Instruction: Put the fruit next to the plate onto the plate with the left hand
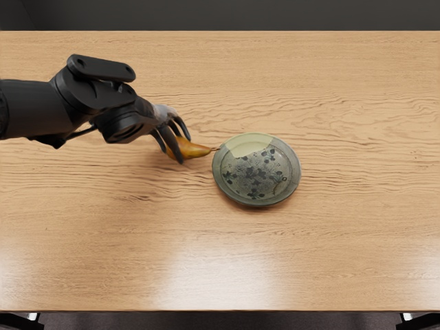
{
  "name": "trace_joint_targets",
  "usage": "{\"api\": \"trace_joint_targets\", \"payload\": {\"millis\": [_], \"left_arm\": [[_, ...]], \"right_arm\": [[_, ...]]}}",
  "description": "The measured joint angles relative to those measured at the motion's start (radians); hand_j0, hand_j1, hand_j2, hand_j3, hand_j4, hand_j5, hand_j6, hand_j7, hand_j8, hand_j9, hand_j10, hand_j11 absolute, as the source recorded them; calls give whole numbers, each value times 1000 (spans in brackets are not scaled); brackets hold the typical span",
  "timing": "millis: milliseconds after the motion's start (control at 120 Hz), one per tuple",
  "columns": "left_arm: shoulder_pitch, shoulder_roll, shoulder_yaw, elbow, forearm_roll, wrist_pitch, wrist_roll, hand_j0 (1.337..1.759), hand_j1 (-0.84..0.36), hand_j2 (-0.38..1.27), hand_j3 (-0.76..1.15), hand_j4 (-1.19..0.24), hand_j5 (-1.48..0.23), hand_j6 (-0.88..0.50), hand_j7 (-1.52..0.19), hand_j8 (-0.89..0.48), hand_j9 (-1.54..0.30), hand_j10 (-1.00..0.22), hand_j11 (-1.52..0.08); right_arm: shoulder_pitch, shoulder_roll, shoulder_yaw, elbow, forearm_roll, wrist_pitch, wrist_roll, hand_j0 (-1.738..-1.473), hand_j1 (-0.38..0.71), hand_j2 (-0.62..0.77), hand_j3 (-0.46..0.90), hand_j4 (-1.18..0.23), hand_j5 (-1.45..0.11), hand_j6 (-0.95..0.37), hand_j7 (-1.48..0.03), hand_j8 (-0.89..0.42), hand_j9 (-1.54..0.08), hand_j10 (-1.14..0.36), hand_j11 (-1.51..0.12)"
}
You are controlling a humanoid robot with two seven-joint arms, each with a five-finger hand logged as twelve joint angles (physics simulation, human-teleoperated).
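Just beside plate (217,172), fruit (196,150) within left fingers (172,146)

1. Fruit (193,149), orange-yellow, lying at 9 o'clock of the plate (296,170). Its 9 o'clock end is hidden under the left hand (148,127), and only the tapered end towards 3 o'clock shows. Kind not certain. Whether its thin tip touches the plate's rim is too small to tell.
2. Left hand: underside hidden. Whether it clasps the fruit cannot be told.
3. Left arm (31,108): cut off by the picture's edge at 9 o'clock.
4. Table (275,261): cut off at 9 and 3 o'clock.
5. Plate: dark speckled pattern too small to read.
6. Dark shapes (19,321) at 7 and 5 o'clock, below the table: cut off by the picture's bottom edge, kind not told.
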Motion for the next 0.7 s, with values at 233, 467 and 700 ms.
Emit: {"api": "trace_joint_targets", "payload": {"millis": [233, 467, 700], "left_arm": [[9, -2, -175, 2, 23, -2, -7, 1654, -398, 568, 0, -746, -1215, -319, -1155, -342, -1152, -817, -1157], [9, -4, -233, 2, 32, -26, -8, 1654, -450, 651, 0, -801, -1227, -303, -1162, -315, -1153, -850, -1158], [10, -8, -249, 2, 39, -28, -7, 1652, -292, 414, 0, -832, -1203, -394, -1171, -404, -1158, -858, -1162]], "right_arm": [[0, 0, 0, 0, 0, 0, 0, -1658, -331, -3, 0, -15, -19, -15, -20, -15, -20, -15, -20], [0, 0, 0, 0, 0, 0, 0, -1658, -331, -3, 0, -15, -19, -15, -20, -15, -20, -15, -20], [0, 0, 0, 0, 0, 0, 0, -1658, -331, -3, 0, -15, -20, -15, -20, -15, -20, -15, -20]]}}
